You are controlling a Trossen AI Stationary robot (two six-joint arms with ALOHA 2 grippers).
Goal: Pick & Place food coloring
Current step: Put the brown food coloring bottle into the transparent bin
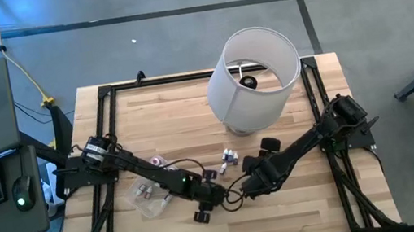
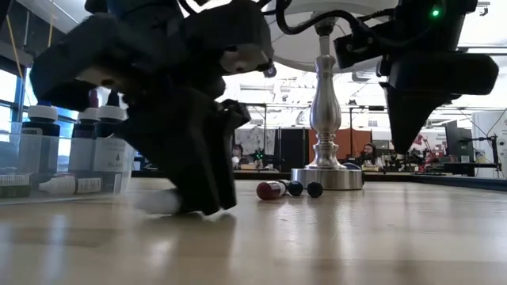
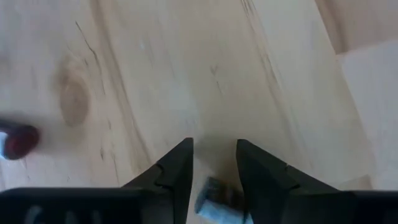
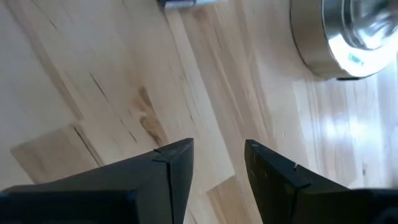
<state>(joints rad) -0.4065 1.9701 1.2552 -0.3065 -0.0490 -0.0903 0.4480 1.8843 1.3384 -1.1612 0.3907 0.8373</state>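
My left gripper [image 1: 217, 192] [image 3: 214, 155] is down at the table near its middle, shut around a small whitish-grey food coloring bottle [image 3: 214, 204]. My right gripper [image 1: 245, 186] [image 4: 219, 152] hovers open just to its right, above bare wood, touching nothing. More bottles lie on their sides near the lamp [image 1: 230, 158] [image 2: 269, 190], one with a red end [image 3: 15, 140]. Several others stand in the clear tub [image 1: 149, 199] [image 2: 47, 150]. My left gripper has the bottle between its two fingers, well back from the tips; one end of it [image 3: 208, 208] shows in the gap. The fingers [image 2: 202, 202] slant down onto the table from the left. In the low view a whitish blur beneath them [image 2: 158, 202] lies at table level.
A lamp with a big white shade [image 1: 254, 76] stands on a metal base [image 2: 326, 176] [image 4: 348, 37] in the far half of the table, a little right of centre. Black frame rails run along the table's left and right sides. The strip along the near edge of the wooden top is bare.
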